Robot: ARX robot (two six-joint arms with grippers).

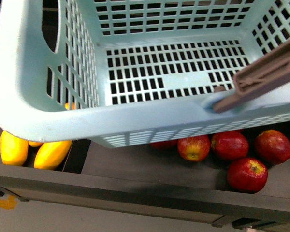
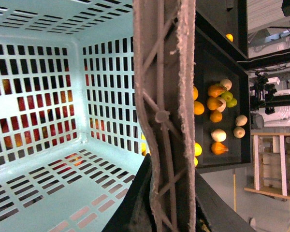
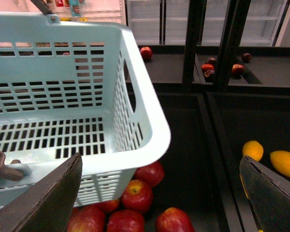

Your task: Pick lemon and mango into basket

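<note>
"How far along are you?"

"Barely begun. My left gripper is clamped on the handle, and my right gripper is spread wide and empty. The basket holds nothing."

"And the fruit?"

"Several yellow fruits, just beside each other on the dark shelf, all unpicked. At least six red apples lie under the basket, one half hidden."

The light aqua slotted plastic basket runs off the front view's top and both sides. Its corner hides the tops of three yellow fruits, so their lengths cannot be compared. Its front wall covers most of one red apple. In the right wrist view the long orange-yellow mango is cut by the edge. The small fruits on the far black tray are too small to name.
</note>
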